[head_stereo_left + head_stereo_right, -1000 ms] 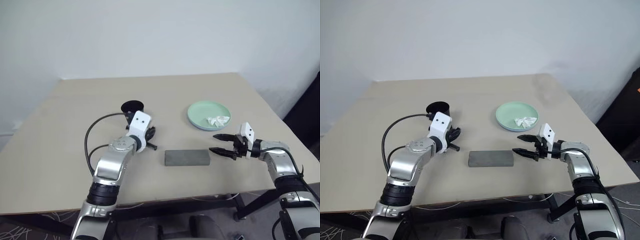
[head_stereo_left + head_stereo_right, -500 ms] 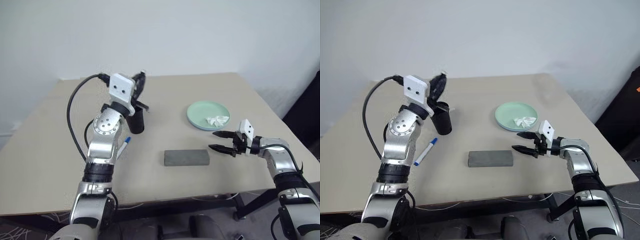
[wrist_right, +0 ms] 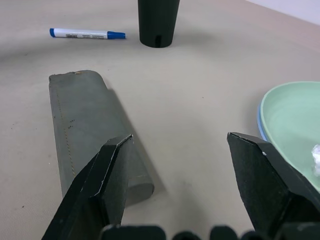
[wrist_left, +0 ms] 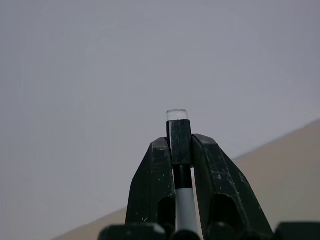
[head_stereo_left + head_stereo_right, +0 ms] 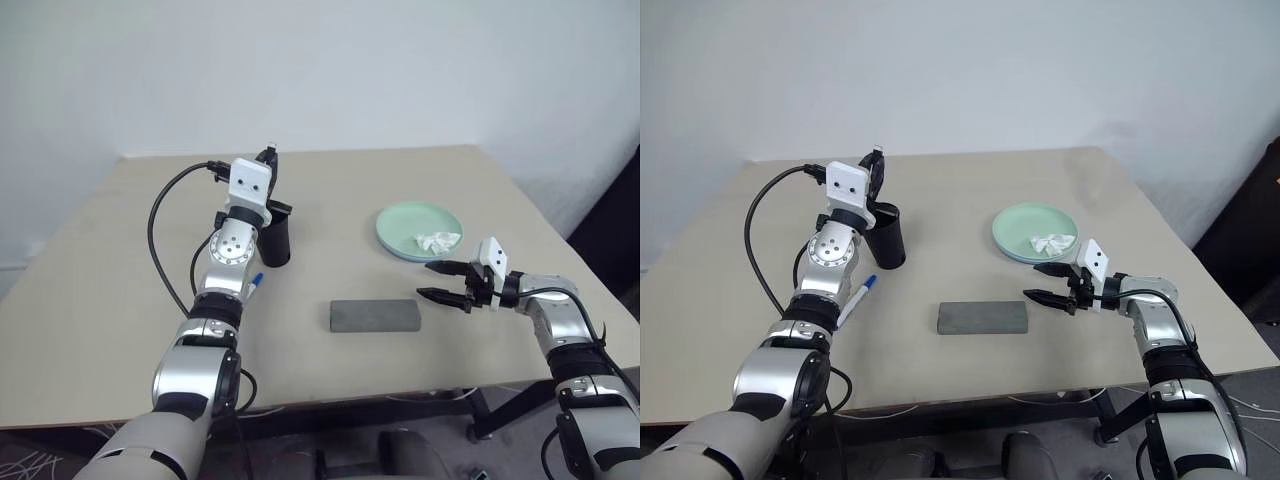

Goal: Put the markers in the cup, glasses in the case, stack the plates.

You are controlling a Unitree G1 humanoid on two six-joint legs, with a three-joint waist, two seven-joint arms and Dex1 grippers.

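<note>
My left gripper (image 5: pixel 269 166) is raised just above and behind the black cup (image 5: pixel 276 240), pointing upward. It is shut on a marker (image 4: pixel 185 205) with a white body and black cap. A second marker (image 5: pixel 252 285), white with a blue cap, lies on the table beside the cup. The grey case (image 5: pixel 373 316) lies closed at the front middle. My right gripper (image 5: pixel 432 282) hovers open just right of the case, holding nothing. The mint green plate (image 5: pixel 405 222) sits on the light blue plate (image 3: pixel 260 125). The glasses are out of view.
A crumpled white scrap (image 5: pixel 436 241) lies in the green plate. The table's (image 5: pixel 120 300) right edge runs close behind my right arm, and a white wall stands behind the far edge.
My left arm has lifted from the table beside the cup to above it and tipped its gripper upward. The blue-capped marker it covered now shows. The right arm has kept still.
</note>
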